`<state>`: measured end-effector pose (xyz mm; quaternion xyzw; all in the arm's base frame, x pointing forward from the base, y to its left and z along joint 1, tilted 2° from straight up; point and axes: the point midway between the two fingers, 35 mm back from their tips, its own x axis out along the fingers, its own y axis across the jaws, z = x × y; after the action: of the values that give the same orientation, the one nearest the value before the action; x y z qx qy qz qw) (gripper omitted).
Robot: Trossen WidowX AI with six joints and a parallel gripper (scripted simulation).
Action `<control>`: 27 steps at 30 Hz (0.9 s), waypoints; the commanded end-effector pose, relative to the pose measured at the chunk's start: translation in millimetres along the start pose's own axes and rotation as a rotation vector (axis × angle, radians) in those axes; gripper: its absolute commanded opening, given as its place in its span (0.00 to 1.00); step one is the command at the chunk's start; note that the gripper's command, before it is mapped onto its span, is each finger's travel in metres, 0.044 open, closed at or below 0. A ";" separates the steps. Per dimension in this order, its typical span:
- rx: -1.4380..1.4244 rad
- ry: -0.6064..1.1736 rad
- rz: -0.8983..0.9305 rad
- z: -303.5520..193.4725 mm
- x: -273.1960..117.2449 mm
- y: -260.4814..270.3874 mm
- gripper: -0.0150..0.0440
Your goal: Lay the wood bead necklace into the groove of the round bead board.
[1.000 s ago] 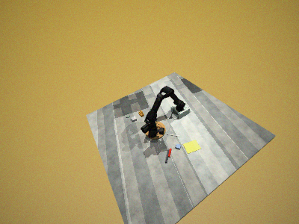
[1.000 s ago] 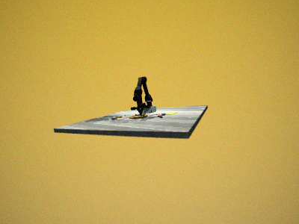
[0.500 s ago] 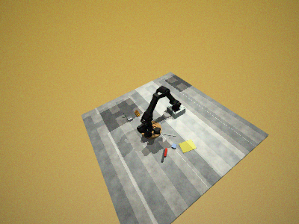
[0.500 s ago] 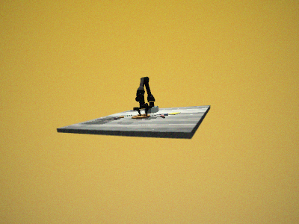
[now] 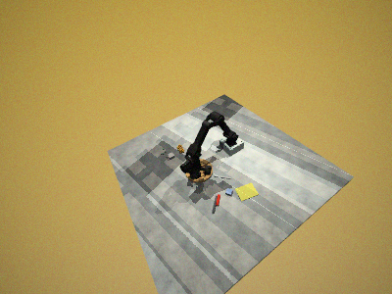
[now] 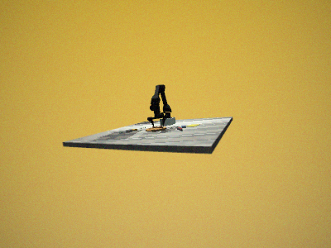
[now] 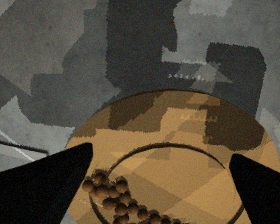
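The round bead board [image 5: 201, 179] [image 6: 150, 130] [image 7: 95, 150] is a tan wooden disc with a dark circular groove, under my gripper. The wood bead necklace [image 7: 121, 185] has brown beads bunched at the left of the groove in the wrist view. From the bunch, beads run toward the lower right inside the ring. The rest of it is cut off by the bottom edge. My gripper [image 5: 201, 171] [image 6: 159, 125] [image 7: 161, 155] is wide open with nothing between its fingers, low over the board. The left fingertip is close to the bunched beads in the wrist view.
A yellow sheet [image 5: 247, 192], a blue piece [image 5: 229, 192], a red piece [image 5: 218, 200] and thin pale sticks [image 5: 221, 177] lie to one side of the board. A small orange cluster [image 5: 180, 149] and a grey cube [image 5: 171, 155] lie on the other. A grey block [image 5: 232, 148] is at the arm's base.
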<state>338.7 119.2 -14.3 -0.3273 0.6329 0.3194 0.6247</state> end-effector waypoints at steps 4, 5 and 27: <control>0.029 -0.001 0.002 -18.0 -8.3 4.5 0.82; 0.039 0.000 0.002 -25.3 -10.6 6.5 0.78; 0.110 -0.005 -0.002 -76.7 -13.0 23.8 0.46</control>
<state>274.0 70.6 -1.0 -0.2922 0.6490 0.2843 0.6423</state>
